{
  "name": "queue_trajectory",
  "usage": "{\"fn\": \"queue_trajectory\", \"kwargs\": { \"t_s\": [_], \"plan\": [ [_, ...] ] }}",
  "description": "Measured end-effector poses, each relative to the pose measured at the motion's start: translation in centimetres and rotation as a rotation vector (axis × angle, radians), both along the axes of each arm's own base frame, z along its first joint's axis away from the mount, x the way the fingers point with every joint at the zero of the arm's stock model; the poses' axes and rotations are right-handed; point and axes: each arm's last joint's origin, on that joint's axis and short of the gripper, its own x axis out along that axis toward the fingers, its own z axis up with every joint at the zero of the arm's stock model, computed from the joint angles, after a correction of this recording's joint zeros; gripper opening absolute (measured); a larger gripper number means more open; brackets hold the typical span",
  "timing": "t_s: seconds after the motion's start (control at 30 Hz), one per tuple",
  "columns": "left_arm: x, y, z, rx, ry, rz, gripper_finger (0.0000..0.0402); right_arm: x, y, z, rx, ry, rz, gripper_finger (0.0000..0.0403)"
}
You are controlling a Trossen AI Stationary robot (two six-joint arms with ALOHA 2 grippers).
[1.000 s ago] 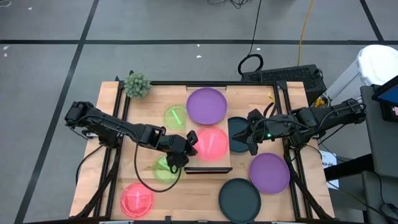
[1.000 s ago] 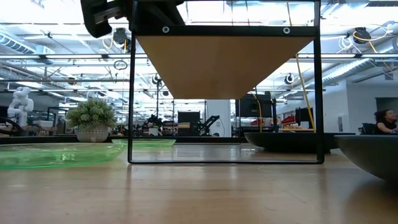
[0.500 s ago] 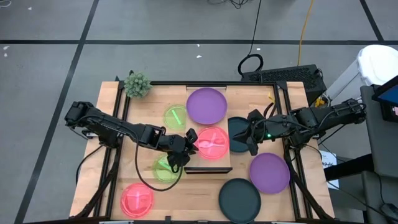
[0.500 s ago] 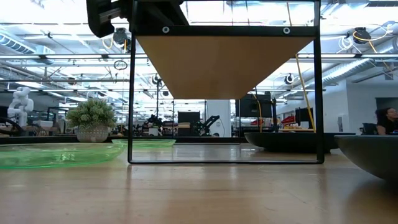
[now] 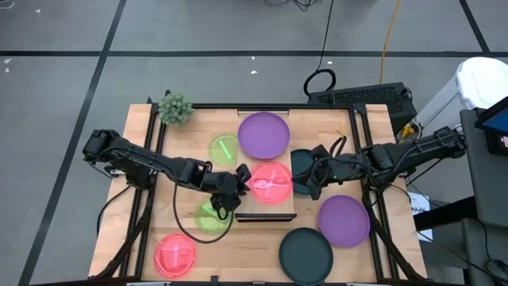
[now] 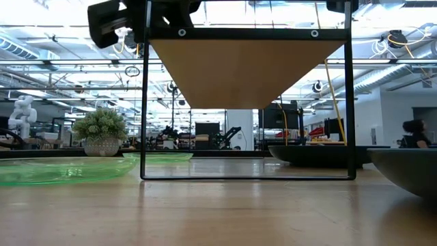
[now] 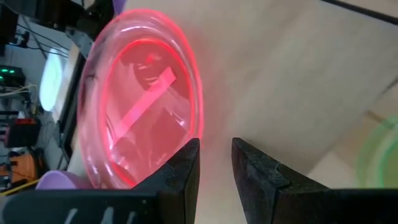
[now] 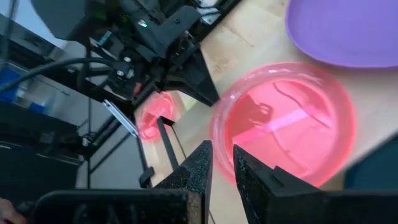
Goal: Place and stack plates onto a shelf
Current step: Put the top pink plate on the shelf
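Pink plate (image 5: 271, 182) lies flat on the shelf (image 5: 267, 208), near its front end, w/ a purple plate (image 5: 263, 133) further back on the same plank.

Left jaws (image 5: 237, 181) sit at the pink plate's left rim, just beside it. In the left wrist view (image 7: 214, 165) the fingers stand a narrow gap apart w/ nothing between them; plate rim is right in front of one fingertip, not clamped. So: slightly open, empty.

Right jaws (image 5: 308, 179) are at the opp. side, just off the pink plate's right rim, over a dark teal plate (image 5: 301, 164) lying on the desk (image 5: 359, 247) beside the shelf. In the right wrist view (image 8: 222, 163) the fingers are nearly together, small gap, nothing in it; pink plate lies ahead of the tips, apart from them.

Rest on desk: green plate (image 5: 224, 148) left of the shelf, another green plate (image 5: 208, 218) under the left arm, pink plate front-left (image 5: 175, 255), purple plate (image 5: 344, 219) and dark teal plate (image 5: 305, 254) front-right. Small plant (image 5: 175, 107) at the back-left corner.
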Motion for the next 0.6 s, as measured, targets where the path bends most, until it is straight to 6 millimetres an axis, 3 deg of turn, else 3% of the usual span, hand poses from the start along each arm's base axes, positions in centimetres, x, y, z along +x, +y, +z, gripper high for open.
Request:
{"fn": "queue_trajectory", "kwargs": {
  "t_s": [0.23, 0.6],
  "plan": [
    [0.3, 0.4, 0.2, 0.019, -0.033, -0.021, 0.0099, 0.1, 0.0, -1.4, 0.020, 0.012, -0.035, 0.0049],
    [0.3, 0.5, 0.2, -0.069, -0.029, 0.080, 0.0099, -0.8, -0.6, -7.8, 0.142, 0.184, -0.282, 0.0049]
  ]
}}
